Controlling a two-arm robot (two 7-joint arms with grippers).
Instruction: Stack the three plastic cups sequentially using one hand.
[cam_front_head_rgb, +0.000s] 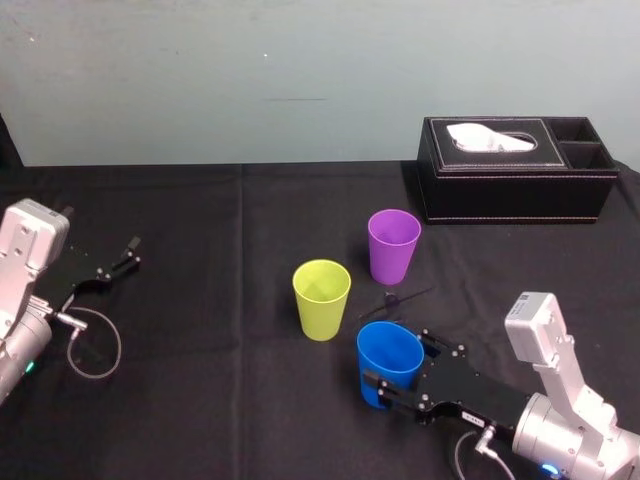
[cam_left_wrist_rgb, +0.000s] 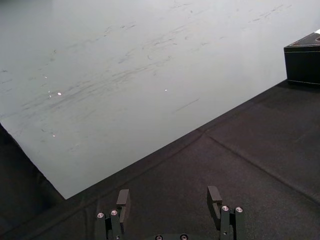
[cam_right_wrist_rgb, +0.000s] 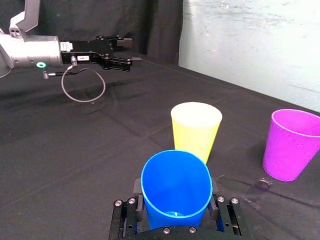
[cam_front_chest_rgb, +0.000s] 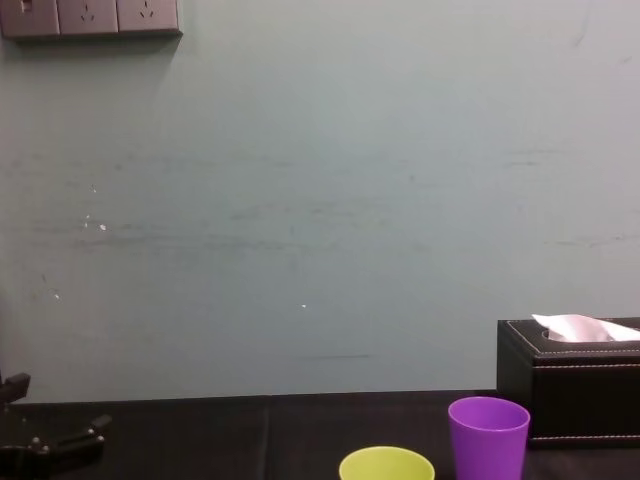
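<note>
Three smooth, tapered plastic tumblers on the black-clothed desk (cam_front_head_rgb: 200, 400): yellow-green cup (cam_front_head_rgb: 321, 298) upright; purple cup (cam_front_head_rgb: 393, 244) behind-right of it; blue cup (cam_front_head_rgb: 385, 350) just front-right of it, clamped by the right gripper (cam_front_head_rgb: 398, 360). The left gripper (cam_front_head_rgb: 125, 255), fingers spread, lies well left of it.

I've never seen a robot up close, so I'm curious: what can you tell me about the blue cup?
The blue cup is a small, smooth, tapered, plastic-looking tumbler, open end up and empty. The right gripper clamps it, one finger on each side, and its rim looks pressed slightly oval. It is near the front right of the black table, apart from the yellow-green cup and purple cup beyond it. Whether it is lifted is unclear. The left gripper idles far left.
</note>
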